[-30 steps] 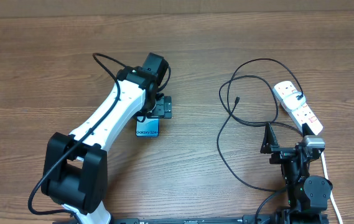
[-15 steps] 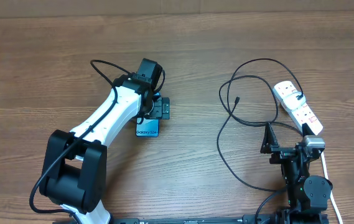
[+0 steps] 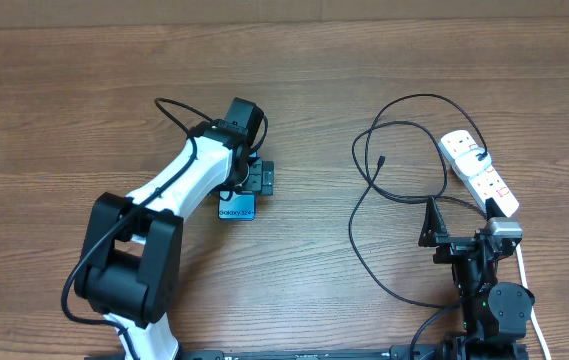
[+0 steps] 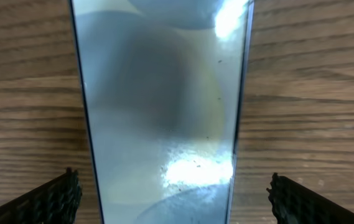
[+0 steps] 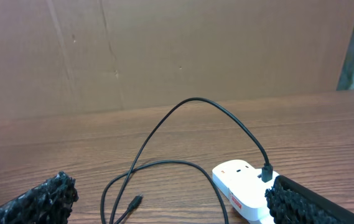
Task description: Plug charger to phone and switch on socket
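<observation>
the left jaws are released and spread wide. in the left wrist view their black fingertips (image 4: 47, 200) sit at the two lower corners, and the phone (image 4: 164, 112) lies between them, clear of both, its glossy screen filling the middle. from overhead the left arm's head hangs over the far end of the phone, so only the near end with black lettering shows, flat on the desk (image 3: 64, 90).

the right jaws are released too. their fingertips (image 5: 33, 202) are far apart at the lower corners of the right wrist view, holding nothing. ahead of them the charger (image 3: 358, 205) loops in thin black curves. its connector tip (image 3: 380, 160) lies free on the wood, well apart from the phone, and its other end goes into the socket (image 3: 479, 172), which lies angled near the right edge.
</observation>
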